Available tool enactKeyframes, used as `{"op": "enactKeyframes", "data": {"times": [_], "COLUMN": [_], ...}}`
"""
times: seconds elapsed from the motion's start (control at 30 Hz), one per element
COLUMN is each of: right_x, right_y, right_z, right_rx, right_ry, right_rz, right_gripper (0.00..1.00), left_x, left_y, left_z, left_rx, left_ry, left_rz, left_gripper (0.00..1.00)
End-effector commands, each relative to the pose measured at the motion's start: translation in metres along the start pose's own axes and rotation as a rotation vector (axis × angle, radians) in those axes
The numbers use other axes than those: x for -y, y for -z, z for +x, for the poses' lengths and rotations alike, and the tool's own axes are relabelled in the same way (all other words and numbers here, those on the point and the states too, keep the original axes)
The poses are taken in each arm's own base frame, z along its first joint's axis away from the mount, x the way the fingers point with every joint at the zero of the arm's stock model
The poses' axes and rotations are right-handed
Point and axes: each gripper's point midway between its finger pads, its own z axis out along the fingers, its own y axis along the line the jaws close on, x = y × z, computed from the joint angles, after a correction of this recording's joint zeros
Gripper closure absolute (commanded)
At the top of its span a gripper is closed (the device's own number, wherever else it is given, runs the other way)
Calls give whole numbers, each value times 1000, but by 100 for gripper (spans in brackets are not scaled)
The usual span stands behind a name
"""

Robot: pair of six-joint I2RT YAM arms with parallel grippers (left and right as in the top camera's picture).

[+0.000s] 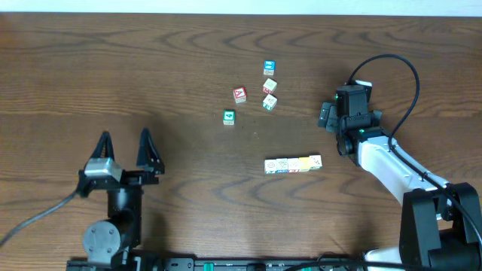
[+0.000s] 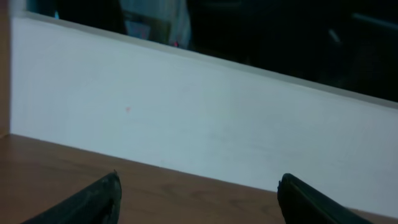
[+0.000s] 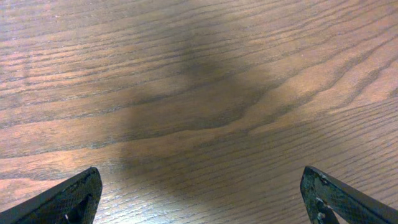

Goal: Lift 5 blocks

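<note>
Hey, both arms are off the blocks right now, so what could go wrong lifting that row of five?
1. The row of five small wooden cubes lies end to end; squeezed only at its ends, it may buckle in the middle.
2. The right pincer, open, sees only bare wooden table in its wrist view, so its approach could come in misaligned.
3. A loose red-faced cube nearby could be grabbed instead.

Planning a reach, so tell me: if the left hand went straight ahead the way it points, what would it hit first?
Probably the white wall at the table's far edge. The left hand points across bare wood, and the row of blocks lies off to its right.
</note>
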Motion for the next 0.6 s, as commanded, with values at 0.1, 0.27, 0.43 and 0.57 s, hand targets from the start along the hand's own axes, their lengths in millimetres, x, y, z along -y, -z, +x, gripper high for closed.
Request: {"op": "enactKeyframes", "data": {"times": [0.1, 0.27, 0.43, 0.57], "right_x": [5, 5, 5, 5], "right_y": [-3, -3, -3, -3], "right_z": [0, 0, 0, 0], "right_rx": [-2, -2, -2, -2], "right_ry": [-7, -8, -7, -7], "right_rz": [20, 20, 20, 20], "right_gripper": [1, 1, 1, 1], "left_x": [-17, -32, -51, -63], "left_y": [9, 15, 21, 32], "left_z": [31, 61, 89, 125], "left_rx": [-9, -64, -168, -316], "left_ry": [22, 51, 80, 69], "left_rz": [-33, -76, -172, -231], "left_gripper": [19, 19, 19, 19]}}
